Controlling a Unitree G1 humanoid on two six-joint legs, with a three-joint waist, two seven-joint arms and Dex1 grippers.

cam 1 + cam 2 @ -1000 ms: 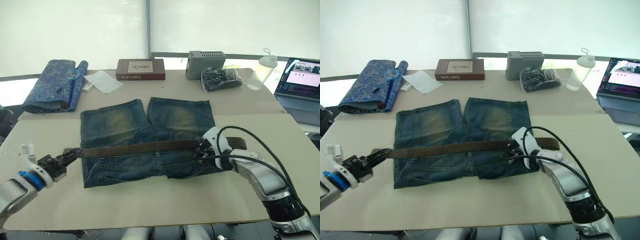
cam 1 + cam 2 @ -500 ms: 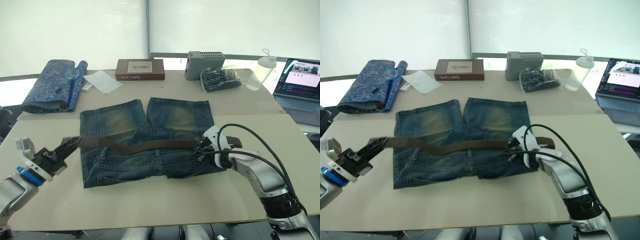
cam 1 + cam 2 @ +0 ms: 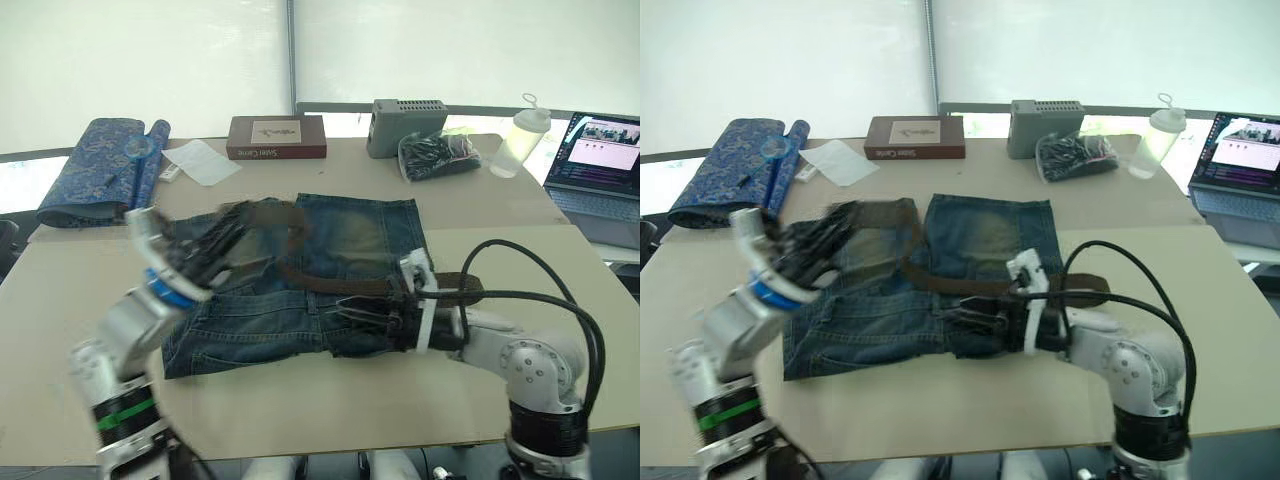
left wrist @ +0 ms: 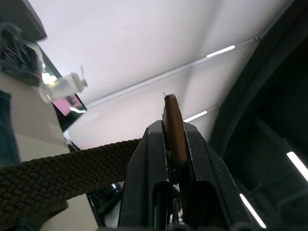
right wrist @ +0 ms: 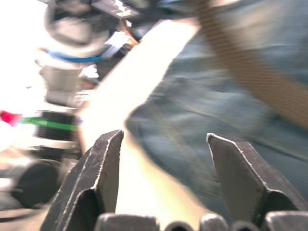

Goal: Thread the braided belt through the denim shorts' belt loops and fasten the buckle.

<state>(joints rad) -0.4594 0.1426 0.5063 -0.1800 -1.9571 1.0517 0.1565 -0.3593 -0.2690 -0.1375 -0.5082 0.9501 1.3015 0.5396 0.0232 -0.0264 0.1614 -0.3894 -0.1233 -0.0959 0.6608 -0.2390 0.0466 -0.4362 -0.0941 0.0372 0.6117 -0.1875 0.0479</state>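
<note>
The denim shorts [image 3: 350, 235] lie flat mid-table, waistband toward me. The braided belt [image 3: 345, 286] crosses the waistband, its right end resting by the shorts' right edge. From there it arcs up to my left gripper [image 3: 238, 232], raised over the shorts' left leg. That gripper is shut on the belt's tip [image 4: 174, 130]. My right gripper [image 3: 348, 314] lies low over the waistband, pointing left, open, with only denim [image 5: 216, 110] between its fingers [image 5: 108, 159]. The belt [image 5: 240, 62] passes beyond them. I cannot make out the buckle or single belt loops.
Along the back edge stand a blue patterned rolled cloth [image 3: 95, 170], a white sheet [image 3: 200, 160], a brown book [image 3: 275, 138], a grey box [image 3: 405, 113], a black bag [image 3: 438, 155] and a bottle [image 3: 520, 140]. A laptop [image 3: 600, 160] sits at the right.
My left gripper swung up and rightward from the table's left side, carrying the belt end over the shorts. My right gripper opened, let go of the belt and reached left along the waistband.
</note>
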